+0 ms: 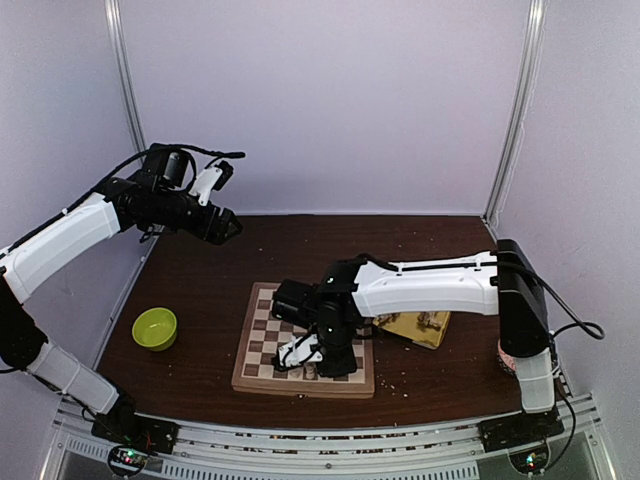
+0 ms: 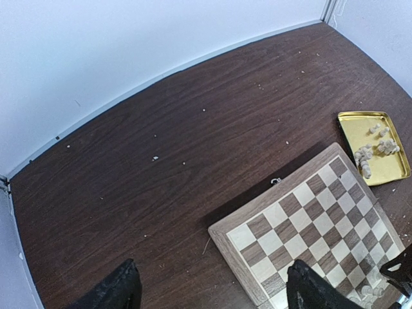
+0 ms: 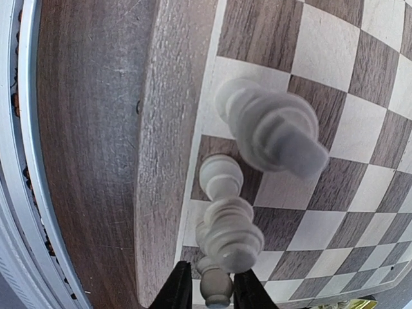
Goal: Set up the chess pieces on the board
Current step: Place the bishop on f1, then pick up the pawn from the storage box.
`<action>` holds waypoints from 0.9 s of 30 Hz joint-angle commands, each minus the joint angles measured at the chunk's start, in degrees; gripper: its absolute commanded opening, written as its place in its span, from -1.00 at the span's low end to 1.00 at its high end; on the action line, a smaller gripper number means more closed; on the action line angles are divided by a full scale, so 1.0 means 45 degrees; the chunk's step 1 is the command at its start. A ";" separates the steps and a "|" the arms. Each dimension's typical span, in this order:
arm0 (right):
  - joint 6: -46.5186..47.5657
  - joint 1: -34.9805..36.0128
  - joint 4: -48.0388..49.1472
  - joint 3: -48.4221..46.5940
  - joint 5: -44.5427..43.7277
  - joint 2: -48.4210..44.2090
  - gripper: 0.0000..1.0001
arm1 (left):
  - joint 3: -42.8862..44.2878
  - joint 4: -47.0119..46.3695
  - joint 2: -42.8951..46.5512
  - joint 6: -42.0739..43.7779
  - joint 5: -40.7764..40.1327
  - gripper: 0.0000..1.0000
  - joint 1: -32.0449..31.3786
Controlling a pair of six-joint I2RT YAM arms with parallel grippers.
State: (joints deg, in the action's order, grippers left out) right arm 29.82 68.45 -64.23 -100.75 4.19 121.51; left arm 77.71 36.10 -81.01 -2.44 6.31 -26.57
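Note:
The wooden chessboard [image 1: 262,345] lies near the table's front; it also shows in the left wrist view [image 2: 309,212] and the right wrist view [image 3: 161,129]. My right gripper [image 1: 330,365] is low over its near row, opening around a small cream chess piece [image 3: 215,291]. Two more cream pieces [image 3: 221,177] stand in that row by the board's edge, the tallest [image 3: 270,129] blurred. Several pieces [image 2: 376,147] lie in the gold tray [image 2: 360,122]. My left gripper [image 1: 228,225] hangs high at the back left, open and empty [image 2: 209,283].
A green bowl [image 1: 155,328] sits left of the board. The gold tray [image 1: 415,328] lies right of the board, partly under the right arm. Crumbs are scattered over the dark table [image 2: 154,158]. Walls enclose the back and sides.

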 commanded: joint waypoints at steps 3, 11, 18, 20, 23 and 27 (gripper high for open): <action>0.0136 -0.0245 -0.0051 0.0404 -0.0292 -0.1326 -0.48 | 0.0084 -0.0283 0.0094 -0.0041 0.0057 0.59 0.0020; -0.0143 -0.2520 0.0671 0.2376 0.0453 -0.4159 -0.45 | -0.0081 -0.0623 0.0019 0.0008 0.1061 0.56 0.0021; -0.0776 -0.6468 0.2037 0.4179 0.0676 -0.5398 -0.51 | -0.0395 -0.0854 -0.0295 0.1063 0.1890 0.47 -0.0876; -0.1058 -0.7490 0.2516 0.4532 0.0552 -0.5516 -0.53 | -0.0475 -0.0854 -0.0471 0.1486 0.2021 0.49 -0.1490; -0.1476 -0.8709 0.2995 0.4673 0.0317 -0.5330 -0.56 | -0.0530 -0.0854 -0.0883 0.2047 0.2195 0.48 -0.2359; -0.1701 -0.9687 0.3184 0.4537 -0.0160 -0.4592 -0.58 | -0.0428 -0.0723 -0.1651 0.2202 0.1803 0.48 -0.3031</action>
State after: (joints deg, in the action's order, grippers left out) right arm 24.64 27.33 -53.10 -79.92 5.78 98.17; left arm 76.20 34.35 -85.56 4.58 14.39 -38.33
